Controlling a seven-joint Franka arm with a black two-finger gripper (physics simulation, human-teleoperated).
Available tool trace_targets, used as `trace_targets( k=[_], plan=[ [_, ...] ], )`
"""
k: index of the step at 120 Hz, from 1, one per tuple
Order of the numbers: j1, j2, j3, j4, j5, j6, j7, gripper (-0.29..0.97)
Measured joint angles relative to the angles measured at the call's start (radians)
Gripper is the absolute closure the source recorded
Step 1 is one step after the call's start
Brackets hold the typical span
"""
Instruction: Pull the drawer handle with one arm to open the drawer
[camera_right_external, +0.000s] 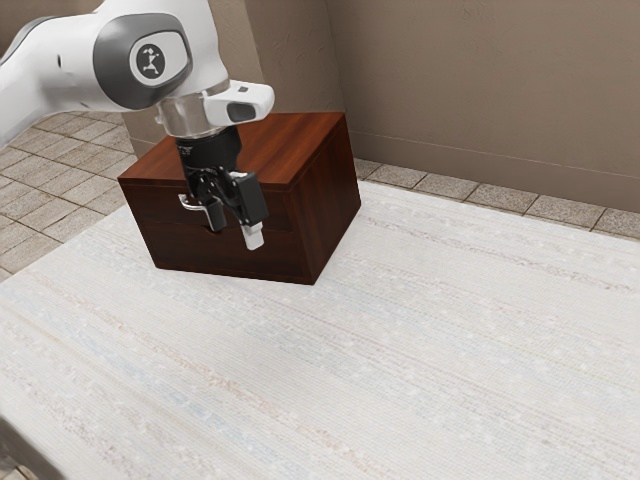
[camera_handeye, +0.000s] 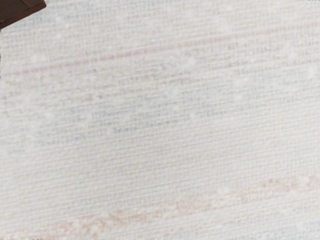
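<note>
1. Hanging from the white arm (camera_right_external: 100, 60), which comes in from the exterior view's upper left, the black tool (camera_right_external: 234, 232) points down at the desk (camera_right_external: 430, 340), right in front of the dark wooden cabinet (camera_right_external: 310, 160)
2. The tool stands wide: its two fingers are well apart and nothing is clamped between them. The finger (camera_right_external: 253, 236) nearer the exterior view's right ends in a white tip
3. The drawer handle (camera_right_external: 188, 203), a small silver bar, sits on the cabinet's front face at the level of the tool. It is just beside the finger nearer the exterior view's left, on that finger's outer side and not between the two fingers. Whether finger and handle touch cannot be told
4. The drawer (camera_right_external: 283, 208) is shut: its front lies flush with the rest of the cabinet's face, and a thin seam runs across below it
5. The cabinet stands on the far part of the desk, toward the exterior view's left, with one lower corner turned to the camera
6. Beyond the desk lie beige floor tiles (camera_right_external: 60, 170) and a brown wall (camera_right_external: 480, 80)
7. In the wrist view, the pale woven-looking surface of the desk (camera_handeye: 160, 130) lies under the hand, crossed by faint reddish streaks, with a dark brown corner of the cabinet (camera_handeye: 15, 10) at the edge
</note>
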Motion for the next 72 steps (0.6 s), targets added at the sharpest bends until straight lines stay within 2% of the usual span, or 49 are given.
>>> trace_targets(
  k=[27, 41, 56, 63, 72],
  plan=[
    [0.002, -0.001, 0.007, 0.003, -0.003, -0.009, -0.045, 0.0],
    [0.006, -0.049, 0.028, 0.144, -0.002, -0.072, -0.067, 0.0],
    [0.014, -0.053, 0.036, 0.175, 0.0, -0.122, -0.087, 0.0],
    [0.007, -0.047, 0.035, 0.139, 0.003, -0.113, -0.095, 0.0],
    [-0.003, -0.046, 0.033, -0.015, 0.008, -0.059, -0.104, 0.0]
  ],
)
